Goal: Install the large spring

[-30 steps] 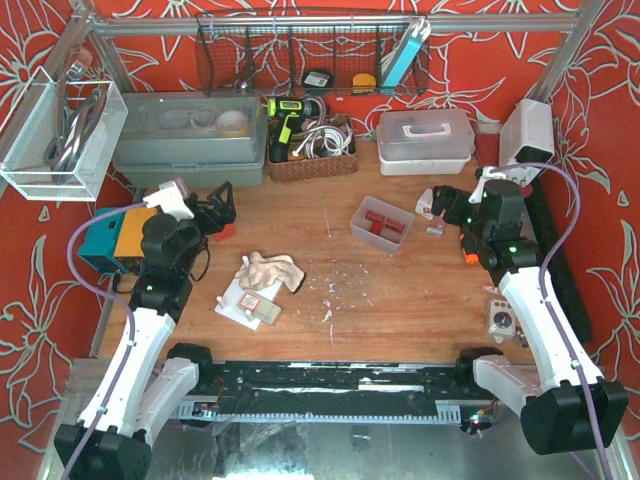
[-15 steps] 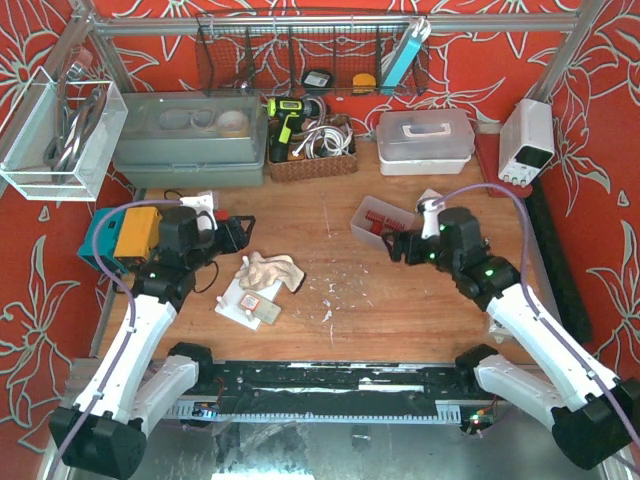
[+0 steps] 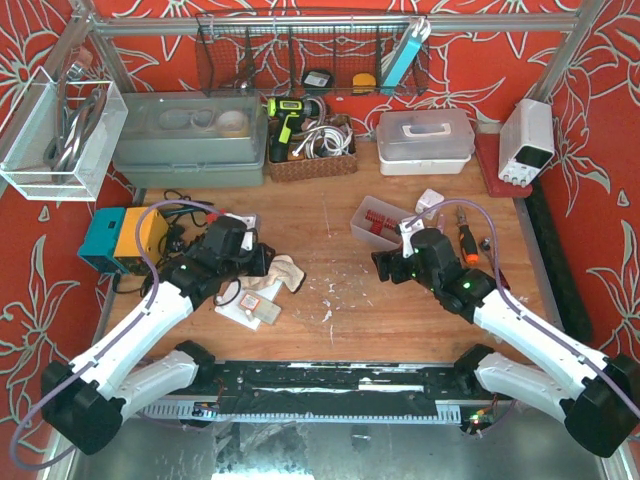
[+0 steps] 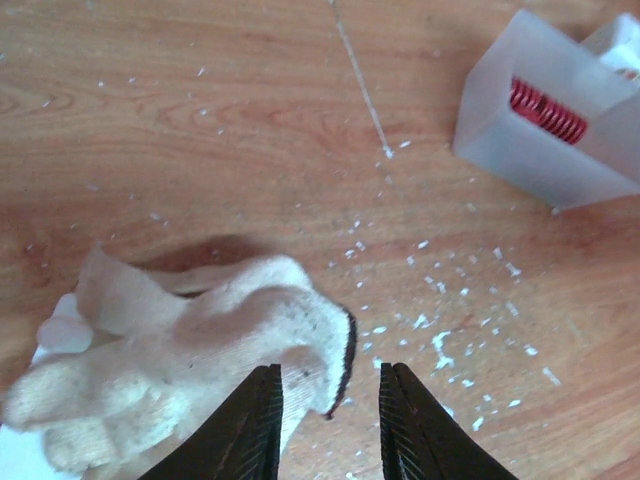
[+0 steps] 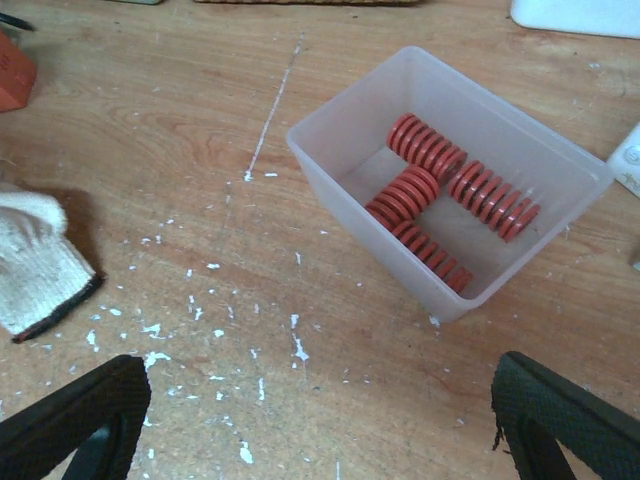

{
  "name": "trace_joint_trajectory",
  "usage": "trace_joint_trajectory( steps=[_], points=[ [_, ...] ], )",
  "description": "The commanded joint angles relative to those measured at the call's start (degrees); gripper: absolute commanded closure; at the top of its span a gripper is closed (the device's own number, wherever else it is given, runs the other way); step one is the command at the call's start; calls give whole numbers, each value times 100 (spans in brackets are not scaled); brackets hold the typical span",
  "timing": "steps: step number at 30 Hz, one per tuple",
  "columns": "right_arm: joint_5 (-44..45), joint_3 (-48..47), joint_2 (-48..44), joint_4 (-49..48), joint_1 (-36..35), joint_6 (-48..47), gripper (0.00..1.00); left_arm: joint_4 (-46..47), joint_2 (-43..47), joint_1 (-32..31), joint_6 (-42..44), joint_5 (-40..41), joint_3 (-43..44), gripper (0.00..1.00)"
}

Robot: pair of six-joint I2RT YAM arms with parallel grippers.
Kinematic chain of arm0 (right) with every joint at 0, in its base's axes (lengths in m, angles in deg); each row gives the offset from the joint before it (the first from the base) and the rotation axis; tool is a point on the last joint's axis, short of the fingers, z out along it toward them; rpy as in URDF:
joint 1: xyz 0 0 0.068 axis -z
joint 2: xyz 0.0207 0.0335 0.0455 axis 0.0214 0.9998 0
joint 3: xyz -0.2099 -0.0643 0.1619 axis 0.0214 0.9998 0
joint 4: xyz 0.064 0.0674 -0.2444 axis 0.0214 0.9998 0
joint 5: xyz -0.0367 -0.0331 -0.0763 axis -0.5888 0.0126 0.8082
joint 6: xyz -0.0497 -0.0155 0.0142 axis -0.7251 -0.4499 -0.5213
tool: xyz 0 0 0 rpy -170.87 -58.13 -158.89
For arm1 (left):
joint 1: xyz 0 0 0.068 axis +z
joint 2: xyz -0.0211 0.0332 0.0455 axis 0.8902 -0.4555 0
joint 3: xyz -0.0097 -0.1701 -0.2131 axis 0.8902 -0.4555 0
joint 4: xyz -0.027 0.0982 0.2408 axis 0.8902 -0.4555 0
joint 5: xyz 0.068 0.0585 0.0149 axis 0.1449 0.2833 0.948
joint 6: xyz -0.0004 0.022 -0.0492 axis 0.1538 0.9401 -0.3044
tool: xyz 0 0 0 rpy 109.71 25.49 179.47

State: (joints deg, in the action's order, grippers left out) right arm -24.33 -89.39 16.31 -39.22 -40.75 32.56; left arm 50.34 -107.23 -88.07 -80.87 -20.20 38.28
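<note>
The left gripper has its two black fingers a narrow gap apart and clamped on nothing. It hangs low over the dark-edged cuff of a cream knit glove, and a corner of that cuff reaches into the gap beside the left finger. The glove lies crumpled on the wooden table, partly over a white flat packet, with white specks scattered on the boards to its right. The right gripper has its fingers spread wide, one at each lower corner of its wrist view, and holds nothing. It hovers over bare, speckled wood just short of a translucent plastic box. Inside the box lie several red springs, loose and crossing one another on the bottom. Which of them is the large one cannot be told. In the top view the box sits right of the table's centre, near the right gripper and well apart from the left one.
</note>
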Motion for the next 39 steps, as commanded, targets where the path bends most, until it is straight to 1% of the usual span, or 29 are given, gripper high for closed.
trace_joint_trajectory(
  steps=[1,2,3,5,8,14,20,24,28,30,33,37,39],
  points=[
    [381,281,-21,-457,-33,7,6,-274,-70,-182,-127,434,-129,68],
    [472,297,-35,-452,-32,17,6,-268,-104,-246,-154,459,-173,67],
    [557,305,-62,-429,-35,28,6,-261,-141,-324,-170,493,-221,64],
    [701,355,-154,-434,-37,52,6,-213,-261,-471,-169,480,-287,62],
    [850,424,-290,-461,-41,79,6,-197,-603,-572,-163,480,-252,62],
    [1064,492,-465,-438,-33,110,6,-80,-926,-628,-256,718,-334,62],
    [1159,434,-376,-360,-37,137,6,-138,-1099,-677,-273,784,-287,64],
    [1186,433,-372,-340,-35,153,6,-170,-1225,-728,-285,820,-296,62],
    [1230,428,-379,-315,-37,154,6,-249,-1400,-786,-295,902,-250,63],
    [1255,419,-390,-297,-37,162,6,-265,-1437,-796,-299,958,-237,67],
    [1304,433,-408,-300,-35,164,6,-281,-1402,-825,-299,985,-205,79],
    [1284,442,-405,-328,-35,172,6,-280,-1241,-832,-311,1100,-158,88],
    [1256,443,-389,-337,-37,180,6,-269,-1139,-832,-340,1142,-112,95]
  ],
)
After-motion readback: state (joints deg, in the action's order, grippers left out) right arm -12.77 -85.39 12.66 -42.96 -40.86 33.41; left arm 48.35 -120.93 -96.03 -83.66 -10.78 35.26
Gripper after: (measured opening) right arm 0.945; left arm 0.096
